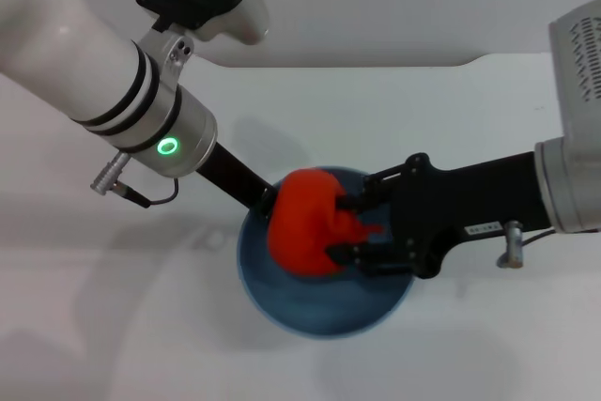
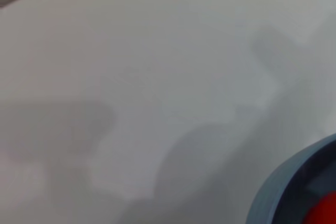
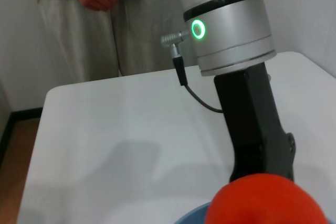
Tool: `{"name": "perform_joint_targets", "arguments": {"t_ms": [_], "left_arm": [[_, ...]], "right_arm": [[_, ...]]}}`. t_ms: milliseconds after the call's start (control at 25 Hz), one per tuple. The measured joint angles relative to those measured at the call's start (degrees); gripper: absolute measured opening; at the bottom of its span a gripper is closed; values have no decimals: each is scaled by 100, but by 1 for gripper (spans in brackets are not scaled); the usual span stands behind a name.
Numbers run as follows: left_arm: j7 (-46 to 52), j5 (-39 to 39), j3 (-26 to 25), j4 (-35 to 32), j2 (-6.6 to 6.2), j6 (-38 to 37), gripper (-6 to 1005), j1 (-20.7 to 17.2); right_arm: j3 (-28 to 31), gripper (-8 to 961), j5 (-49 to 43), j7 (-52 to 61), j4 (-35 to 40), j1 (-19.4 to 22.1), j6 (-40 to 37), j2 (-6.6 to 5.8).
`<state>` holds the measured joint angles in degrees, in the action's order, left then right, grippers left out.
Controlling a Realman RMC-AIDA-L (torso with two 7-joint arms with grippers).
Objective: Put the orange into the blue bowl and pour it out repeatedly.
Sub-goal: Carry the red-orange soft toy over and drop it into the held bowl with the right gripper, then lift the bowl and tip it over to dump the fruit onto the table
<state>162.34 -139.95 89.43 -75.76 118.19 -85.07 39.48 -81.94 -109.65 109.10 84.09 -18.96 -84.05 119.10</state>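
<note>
The orange (image 1: 305, 223) is over the inside of the blue bowl (image 1: 324, 312), with my right gripper (image 1: 349, 227) opening around it from the right, one black finger on each side. In the right wrist view the orange (image 3: 268, 200) fills the near corner above a sliver of the bowl (image 3: 191, 217). From the upper left, my left gripper (image 1: 267, 198) reaches down to the bowl's far-left rim and grips it; the fruit partly hides its tips. The left wrist view catches the bowl's rim (image 2: 270, 195) and a bit of the orange (image 2: 326, 211).
The bowl rests on a white table (image 1: 113, 326), whose far edge (image 1: 376, 65) runs across the back. A person (image 3: 100, 19) stands beyond the table's left side. Bare tabletop lies left of and in front of the bowl.
</note>
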Motion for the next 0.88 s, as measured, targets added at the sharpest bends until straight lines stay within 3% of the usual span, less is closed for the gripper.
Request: {"name": "perform_joint_targets", "arguments": {"t_ms": [600, 720, 880], "left_arm": [[-42, -283, -187, -72, -15, 403, -1, -50], [-104, -558, -109, -417, -13, 876, -1, -288], [-482, -678, 162, -1220, -13, 1924, -1, -978]], "right_arm": [[1454, 485, 107, 497, 355, 349, -466, 21], [2058, 485, -31, 862, 282, 392, -577, -6], [2949, 485, -398, 1218, 182, 534, -867, -14]]}}
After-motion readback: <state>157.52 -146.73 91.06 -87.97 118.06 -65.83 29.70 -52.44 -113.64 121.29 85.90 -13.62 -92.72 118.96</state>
